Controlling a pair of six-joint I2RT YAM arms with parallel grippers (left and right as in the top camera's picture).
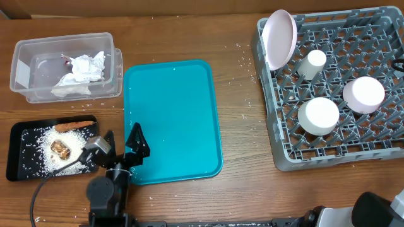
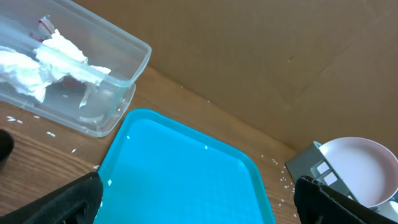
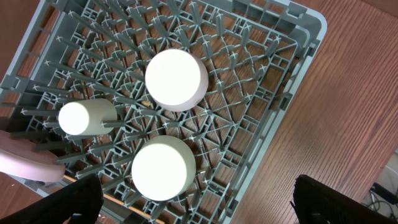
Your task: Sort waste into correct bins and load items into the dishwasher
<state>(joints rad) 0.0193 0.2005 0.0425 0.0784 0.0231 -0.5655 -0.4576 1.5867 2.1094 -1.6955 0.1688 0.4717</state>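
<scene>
Both hands are spread wide and hold nothing: the left hand (image 1: pixel 118 149) hangs at the near edge of the desk (image 1: pixel 189 38), over the gap between the black tray (image 1: pixel 19 157) and the teal tray (image 1: pixel 173 113). The right hand (image 3: pixel 202 211) looks straight down into the grey dish rack (image 1: pixel 278 151). At the far left corner of the desk, the clear tub (image 1: pixel 25 69) holds the crumpled tissue (image 1: pixel 81 72), with a bit of red wrapper (image 1: pixel 65 58) showing behind it. On the black tray lies a heap of rice (image 1: pixel 44 142) with the brown scrap (image 1: pixel 60 149) on it and the carrot stick (image 1: pixel 74 126) along the far edge. A few stray grains (image 1: pixel 243 60) dot the wood near the rack. The dishes are all in the rack. The large pale pink plate (image 1: pixel 279 38) stands on edge at its far left corner, and the small cup (image 1: pixel 312 63) is tipped among the pegs. A white bowl (image 1: pixel 318 115) sits bottom-up, with a second round dish (image 1: pixel 364 94) just beside it.
</scene>
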